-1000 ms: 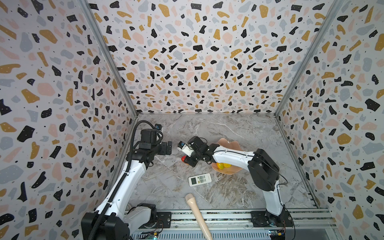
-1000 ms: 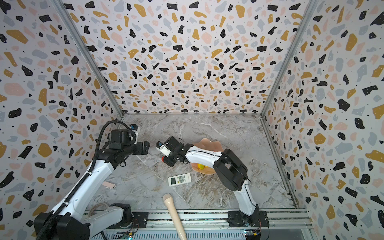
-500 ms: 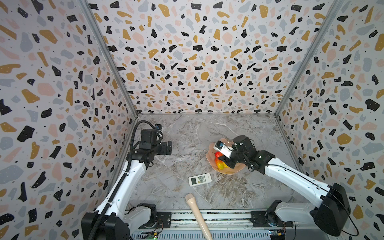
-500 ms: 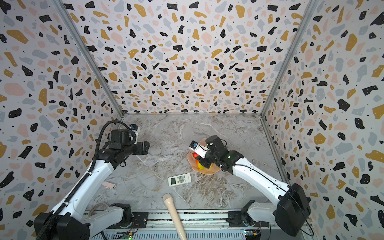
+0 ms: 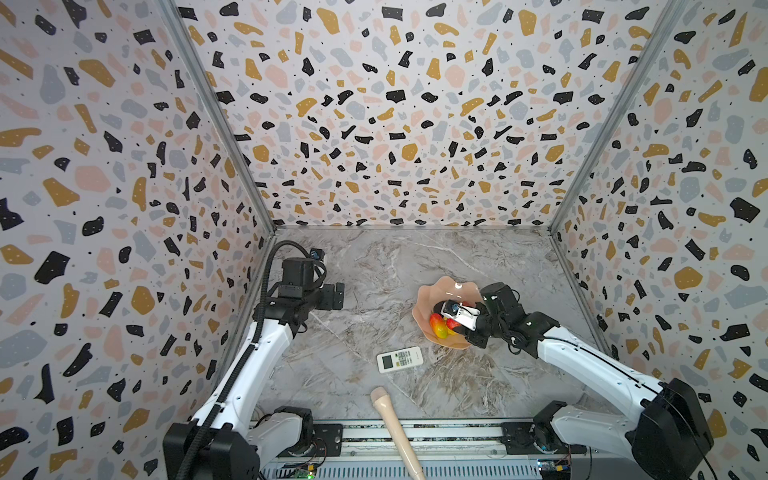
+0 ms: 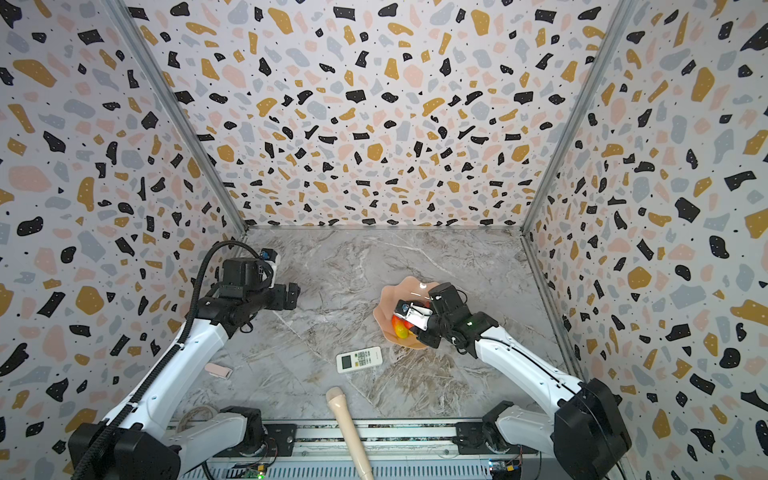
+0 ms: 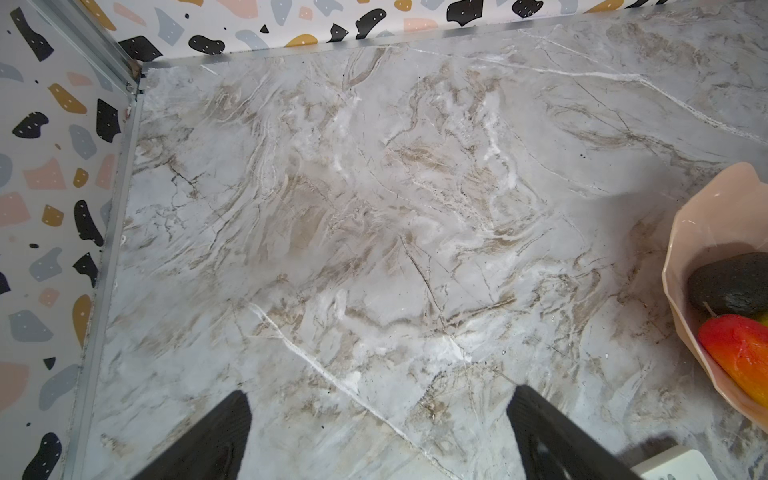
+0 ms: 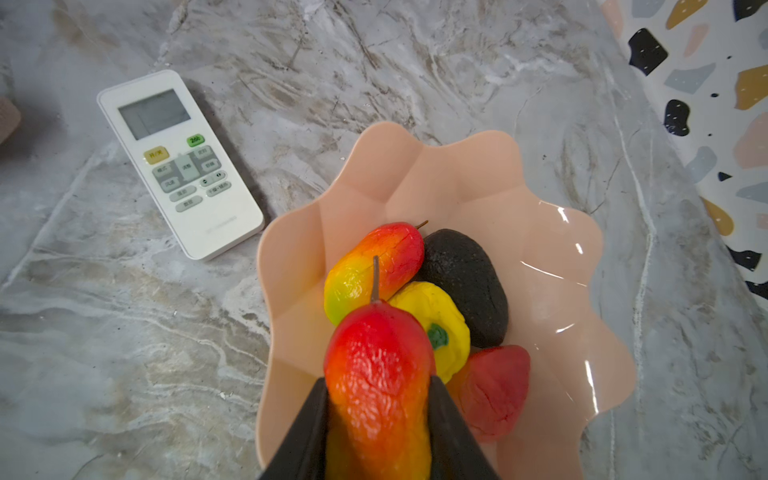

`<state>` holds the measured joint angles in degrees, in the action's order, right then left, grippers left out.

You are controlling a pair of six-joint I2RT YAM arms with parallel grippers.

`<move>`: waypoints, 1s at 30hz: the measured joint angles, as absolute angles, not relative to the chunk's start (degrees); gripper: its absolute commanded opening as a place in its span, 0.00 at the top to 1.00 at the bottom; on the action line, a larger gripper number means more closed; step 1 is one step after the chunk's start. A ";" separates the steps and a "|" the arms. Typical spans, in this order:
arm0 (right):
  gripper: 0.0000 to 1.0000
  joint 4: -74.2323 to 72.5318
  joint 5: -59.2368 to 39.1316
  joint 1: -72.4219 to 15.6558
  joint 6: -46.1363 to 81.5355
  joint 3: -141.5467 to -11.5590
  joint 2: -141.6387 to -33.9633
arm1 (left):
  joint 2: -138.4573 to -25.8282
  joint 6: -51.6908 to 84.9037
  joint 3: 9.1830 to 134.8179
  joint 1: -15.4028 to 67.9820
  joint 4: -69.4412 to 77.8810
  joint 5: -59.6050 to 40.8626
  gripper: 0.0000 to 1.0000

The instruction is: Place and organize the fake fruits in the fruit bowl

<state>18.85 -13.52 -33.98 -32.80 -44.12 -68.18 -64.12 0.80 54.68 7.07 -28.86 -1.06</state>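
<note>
Two black fingers (image 8: 311,415) of my right gripper (image 8: 376,386) pinch a glossy, dimpled red-orange mango (image 8: 376,374) over the scalloped pale-pink bowl (image 8: 457,166), where a second mango (image 8: 370,266), pebbly blackish avocado (image 8: 465,282), bumpy yellow citrus (image 8: 436,320) and red strawberry (image 8: 494,386) lie clustered. My left gripper (image 7: 380,392) gapes over veined marble (image 7: 374,208). A second ago my right arm reached left, beyond the bowl.

The bowl (image 8: 457,174) is pale pink, avocado (image 8: 465,282) black, citrus (image 8: 436,316) yellow, remote (image 8: 178,166) white.

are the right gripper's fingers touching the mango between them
Touching. The right wrist view shows both fingers of the right gripper pressed against the sides of the mango, with no gap.
</note>
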 measured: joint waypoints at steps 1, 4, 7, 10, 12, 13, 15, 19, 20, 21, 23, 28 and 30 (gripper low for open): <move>0.86 18.83 -13.65 -33.98 -32.95 -44.03 -68.64 | -64.16 0.78 54.68 7.07 -28.86 -1.06 0.00; 0.70 18.41 -13.91 -33.93 -33.30 -43.24 -68.97 | -64.45 0.78 54.68 7.07 -28.88 -1.06 0.01; 0.56 18.24 -14.00 -33.61 -33.50 -42.48 -68.97 | -64.64 0.78 54.68 7.07 -28.86 -1.06 0.00; 0.40 18.09 -14.28 -32.99 -33.65 -42.11 -68.97 | -64.73 0.80 54.68 7.07 -28.88 -1.06 0.01; 0.34 17.87 -14.39 -32.71 -33.58 -42.11 -68.93 | -64.73 0.78 54.68 7.07 -28.88 -1.06 0.00; 0.32 17.76 -14.37 -32.64 -33.58 -42.09 -68.82 | -64.73 0.80 54.68 7.07 -28.88 -1.06 0.00; 0.29 17.50 -14.33 -32.58 -33.56 -42.02 -68.23 | -64.73 0.80 54.68 7.09 -28.93 -1.06 0.00; 0.04 16.36 -12.36 -32.40 -32.60 -42.02 -64.88 | -64.73 0.80 54.85 7.14 -29.12 -1.06 0.00; 0.01 15.66 -11.14 -32.25 -31.83 -42.00 -63.66 | -64.73 0.80 55.02 7.14 -29.19 -1.02 0.01; 0.01 14.59 -9.61 -32.05 -30.72 -41.93 -62.41 | -64.73 0.86 55.20 7.14 -29.04 -0.86 0.00; 0.01 10.52 -6.66 -30.52 -27.92 -41.15 -59.48 | -64.47 1.65 55.31 7.14 -28.08 0.12 0.00; 0.01 -6.63 0.99 -20.93 -17.23 -32.32 -51.05 | -59.40 7.16 51.22 7.16 -16.88 4.84 0.01; 0.01 -15.18 4.47 -16.12 -12.34 -26.26 -48.56 | -55.57 9.13 45.52 7.16 -8.75 8.10 0.00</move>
<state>-15.18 4.47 -16.12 -12.34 -26.26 -48.56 -55.57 9.13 45.52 7.16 -8.75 8.10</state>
